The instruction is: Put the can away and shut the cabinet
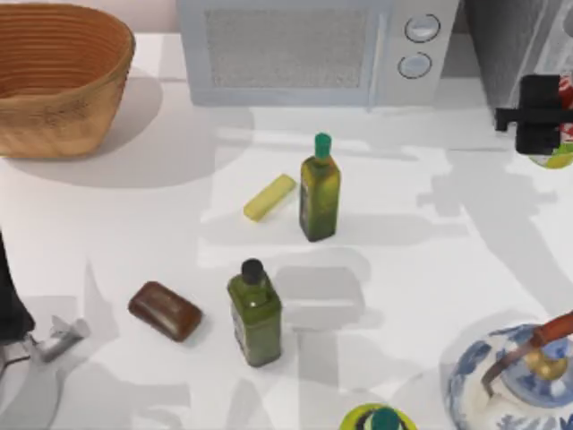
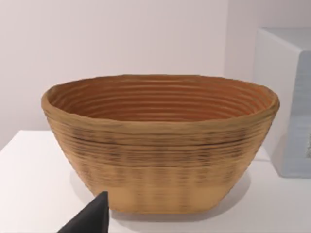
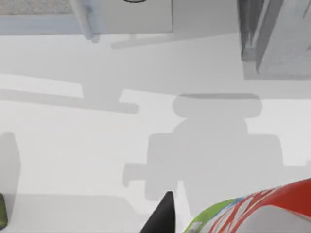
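Observation:
The red can (image 1: 559, 159), with its yellow-green band, hangs above the table at the far right edge of the top view, and my right gripper (image 1: 548, 115) is shut on it. The right wrist view has the can (image 3: 262, 208) close up beside one black fingertip (image 3: 163, 216), with their shadow on the table below. Just behind the gripper, at the back right corner, is the dark grey cabinet (image 1: 515, 45), whose edge (image 3: 279, 43) also shows from the right wrist. My left arm (image 1: 18, 331) is parked at the front left.
A white microwave (image 1: 304, 49) stands at the back centre and a wicker basket (image 1: 58, 76) at the back left. Mid-table hold two green bottles (image 1: 320, 188) (image 1: 255, 313), a yellow bar (image 1: 269, 198) and a brown block (image 1: 165, 311). A blue-white teapot (image 1: 515, 381) sits front right.

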